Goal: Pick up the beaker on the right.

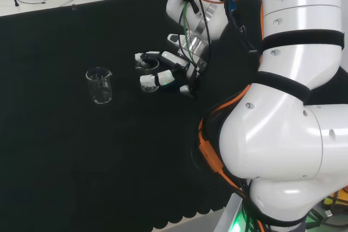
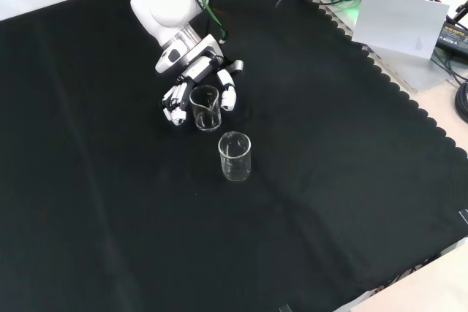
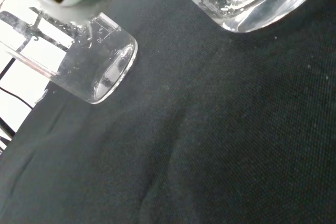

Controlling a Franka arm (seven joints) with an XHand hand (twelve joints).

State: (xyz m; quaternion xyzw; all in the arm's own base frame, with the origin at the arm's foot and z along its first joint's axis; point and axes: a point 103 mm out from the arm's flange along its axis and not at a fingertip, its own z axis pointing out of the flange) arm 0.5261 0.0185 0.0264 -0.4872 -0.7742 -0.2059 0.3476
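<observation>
Two clear glass beakers stand on the black cloth. One beaker [image 2: 205, 107] [image 1: 148, 67] stands between the fingers and thumb of the hand [image 2: 196, 78] [image 1: 168, 66], which reaches down over it. The fingers [image 2: 172, 105] lie along one side and the thumb [image 2: 228, 94] along the other; they look fairly straight and I cannot see them pressing on the glass. This beaker's base [image 3: 247, 3] shows close up in the wrist view. The other beaker [image 2: 235, 156] [image 1: 99, 86] [image 3: 97, 61] stands free, nearer the camera in the front view and left of the hand in the head view.
The arm's white links [image 1: 283, 107] take up the right of the head view. The cloth's scalloped edge [image 2: 380, 42] runs down the right of the front view, with cables and a grey box [image 2: 402, 23] beyond it.
</observation>
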